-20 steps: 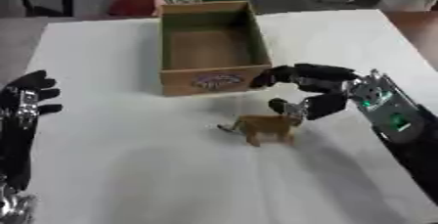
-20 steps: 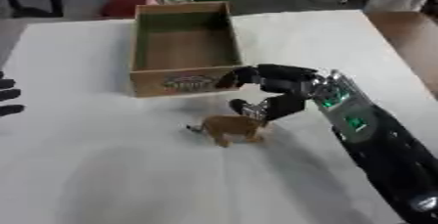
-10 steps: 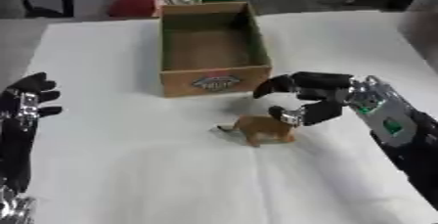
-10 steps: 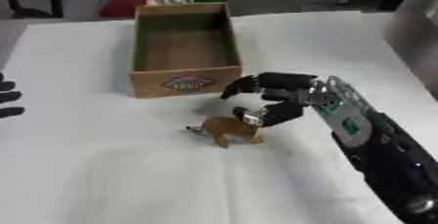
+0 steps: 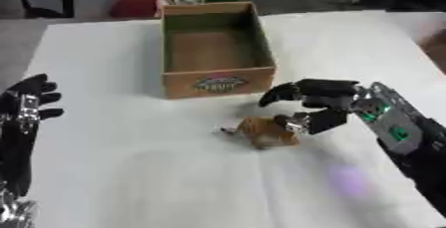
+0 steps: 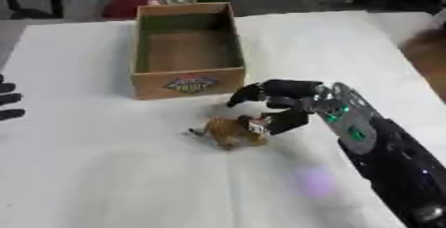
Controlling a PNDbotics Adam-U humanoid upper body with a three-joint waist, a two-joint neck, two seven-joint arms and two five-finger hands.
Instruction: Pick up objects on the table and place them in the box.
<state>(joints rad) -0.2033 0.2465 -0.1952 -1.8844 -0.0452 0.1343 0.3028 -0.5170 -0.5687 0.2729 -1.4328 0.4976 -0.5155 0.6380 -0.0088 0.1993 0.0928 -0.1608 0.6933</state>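
Now right hand over toy (brown).

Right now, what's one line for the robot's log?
right hand: fingers curled above brown toy, thumb beside it | left hand: open, idle | box: empty | toy on table

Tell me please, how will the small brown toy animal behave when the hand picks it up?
The brown toy animal looks small beside the right hand, so probably light. It seems to keep a fixed shape with thin parts sticking out, so likely stiff, though soft is possible. Its uneven form may tip or turn if touched on one side.
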